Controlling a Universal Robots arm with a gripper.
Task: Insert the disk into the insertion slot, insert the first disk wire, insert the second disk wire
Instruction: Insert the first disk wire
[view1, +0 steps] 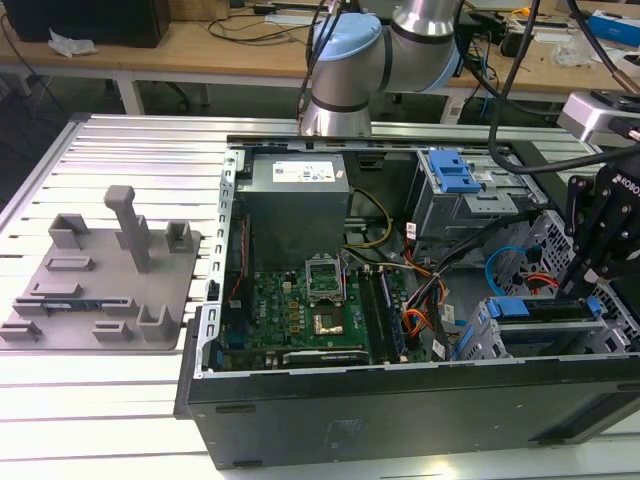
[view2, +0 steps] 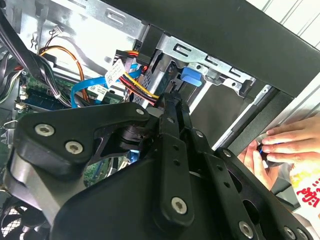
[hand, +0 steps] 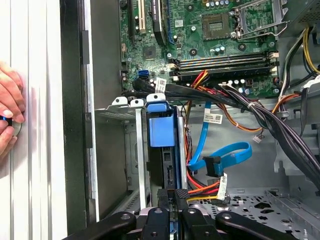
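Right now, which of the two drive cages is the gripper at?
The perforated drive cage at the exterior view's right, holding the blue-framed disk; the gripper hangs just over it. The other cage, with a blue latch, sits beside the power supply.

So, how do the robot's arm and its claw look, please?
The silver tubular robot arm has rounded pale blue joint caps. The matte black claw is built of flat linked bars held together by small silver screws. In the exterior view, white lettering marks its body.
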